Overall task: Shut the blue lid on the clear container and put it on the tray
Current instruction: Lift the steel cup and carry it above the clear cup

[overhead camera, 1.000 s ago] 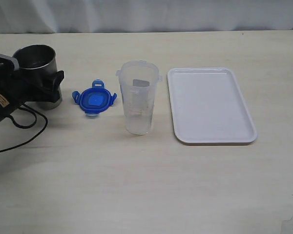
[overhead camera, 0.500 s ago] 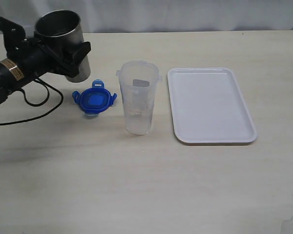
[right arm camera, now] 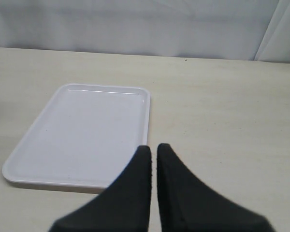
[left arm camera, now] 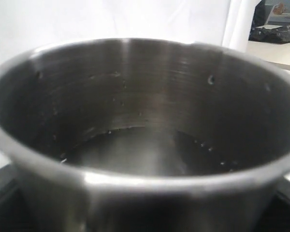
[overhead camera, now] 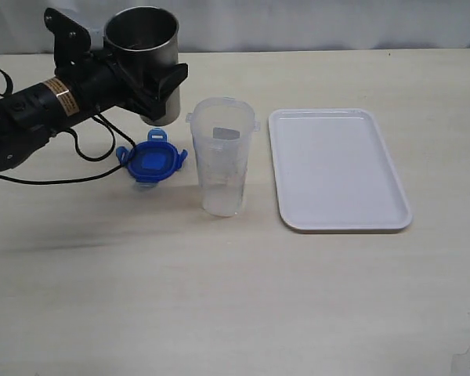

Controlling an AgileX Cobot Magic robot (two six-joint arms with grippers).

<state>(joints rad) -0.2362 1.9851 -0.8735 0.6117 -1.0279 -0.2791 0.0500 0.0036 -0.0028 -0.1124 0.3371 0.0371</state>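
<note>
Jaws of the left gripper [overhead camera: 145, 69] stand wide and clasp the steel cup [overhead camera: 141, 43] by its sides. One black finger [overhead camera: 169, 81] shows across the cup's front; the other is hidden behind it. The right gripper [right arm camera: 152, 164] has its jaws pressed together with nothing between them. It hangs above the pale worktop [overhead camera: 219, 298] with the tray's [right arm camera: 82, 135] long right edge just to the left of its tips.

Well back from the worktop's front edge stands the clear container [overhead camera: 222, 157], upright and uncovered, about midway between the left and right edges. The tray [overhead camera: 338, 168] lies just beside it toward the right edge, flat, its long sides running front to back, and a narrow strip of worktop shows between the two. Toward the left edge, near the container but not touching it, the blue lid [overhead camera: 151, 161] lies flat with its tabs spread.

Behind the lid, the left arm reaches in from the left edge, its dark forearm slanting upward and a black cable looping beneath it. It holds the cup mouth-up above the worktop, close to the container's rim. In the left wrist view the cup [left arm camera: 145, 145] fills the frame, with small droplets dotting its inner wall.
</note>
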